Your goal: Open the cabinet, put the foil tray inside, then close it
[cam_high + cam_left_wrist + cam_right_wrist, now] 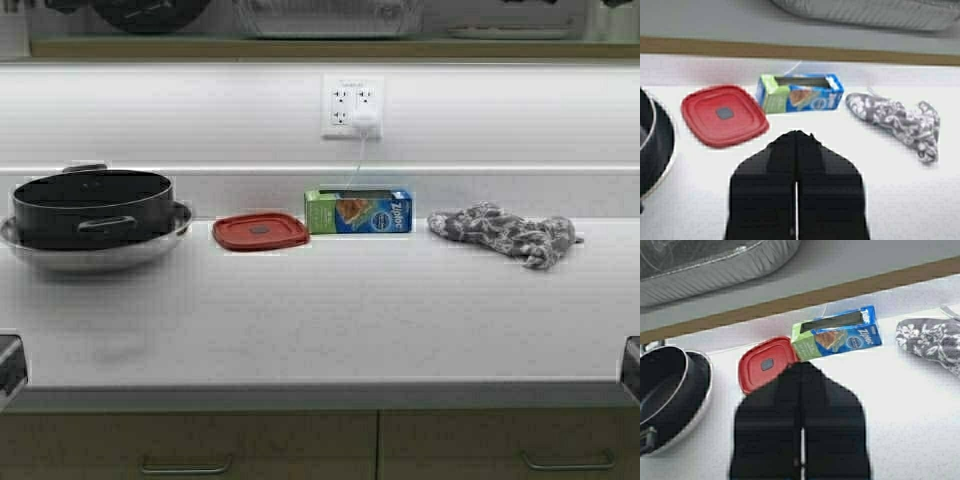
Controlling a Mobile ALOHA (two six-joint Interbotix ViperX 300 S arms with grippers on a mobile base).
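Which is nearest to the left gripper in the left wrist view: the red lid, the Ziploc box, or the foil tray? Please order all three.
From the left gripper:
1. Red lid, beside the black pot.
2. Ziploc box, just right of the lid.
3. Foil tray, farthest, on the cabinet shelf above.

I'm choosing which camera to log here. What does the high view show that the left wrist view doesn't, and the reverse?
Only the high view shows the wall outlet, the base cabinet handles and the whole black pot sitting in its steel bowl.

Only the left wrist view shows the left claw, shut, above the counter.

Both show the red lid, the Ziploc box, the patterned oven mitt, and the foil tray on the cabinet shelf above.
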